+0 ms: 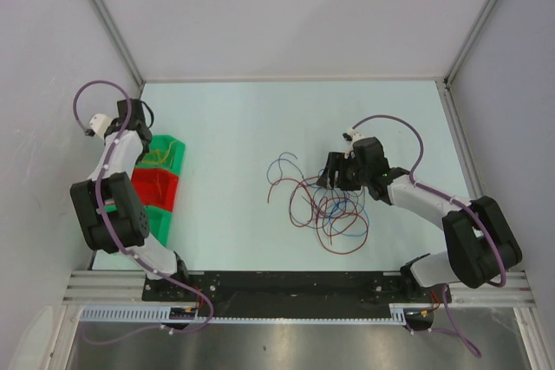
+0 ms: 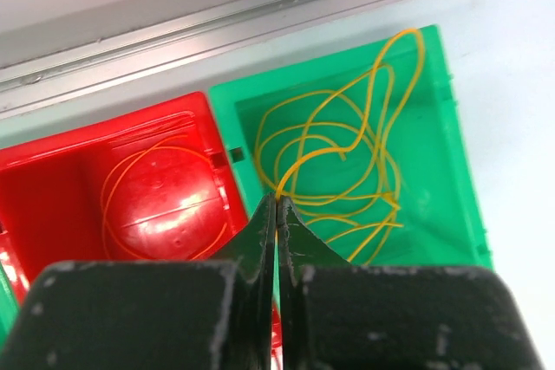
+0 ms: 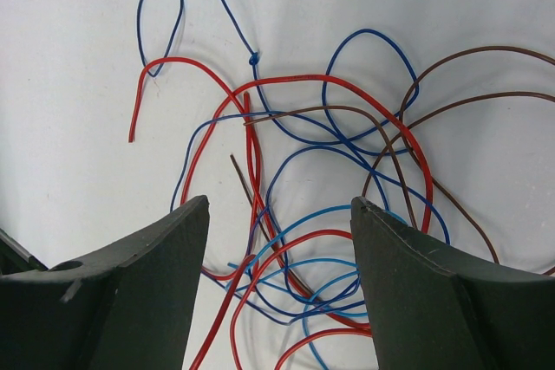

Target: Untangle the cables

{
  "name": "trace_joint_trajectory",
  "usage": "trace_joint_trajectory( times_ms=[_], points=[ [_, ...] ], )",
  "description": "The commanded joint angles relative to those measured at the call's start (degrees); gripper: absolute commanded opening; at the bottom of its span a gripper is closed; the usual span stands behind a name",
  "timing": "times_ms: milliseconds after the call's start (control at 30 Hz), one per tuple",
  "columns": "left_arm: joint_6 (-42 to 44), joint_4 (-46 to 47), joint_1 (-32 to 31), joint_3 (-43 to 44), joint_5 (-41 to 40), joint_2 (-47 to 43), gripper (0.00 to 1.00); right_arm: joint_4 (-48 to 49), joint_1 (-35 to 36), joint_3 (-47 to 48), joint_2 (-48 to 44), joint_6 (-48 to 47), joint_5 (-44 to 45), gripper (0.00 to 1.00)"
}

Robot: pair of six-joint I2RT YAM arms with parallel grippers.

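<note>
Overhead, the right gripper hangs above the upper right part of the tangle of cables on the pale table, its fingers spread wide with nothing between them. From its own wrist camera, red, dark blue, light blue and brown strands lie crossed over one another directly below and ahead of the open jaws; the thickest knot of light blue and red loops sits just under the gap between the fingers, a red arc and a dark blue loop lie further ahead, and two brown strands run off to the right of the right-hand finger. A thin blue strand trails away ahead and to the left, beyond the rest. The left gripper is well apart from that pile, over the coloured bins at the far left of the table. Its jaws are pressed together, and an orange-yellow wire runs right up to their tips, though whether it is actually pinched there cannot be told. Ahead of the tips and slightly to the right, that wire lies coiled inside a green bin. To the left of the tips a red bin holds another loop of orange-yellow wire.
</note>
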Motion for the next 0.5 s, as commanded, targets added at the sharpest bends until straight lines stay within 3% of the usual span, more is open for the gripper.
trace_joint_trajectory(
  times_ms=[0,467],
  points=[
    [-1.78,1.82,0.26,3.73,-0.07,2.03,0.00,1.95,-0.35,-0.08,0.52,0.23,-0.84,0.71],
    [0.33,6.04,0.26,8.21,1.08,9.85,0.00,2.22,-0.79,-0.08,0.88,0.41,-1.63,0.71]
  ],
)
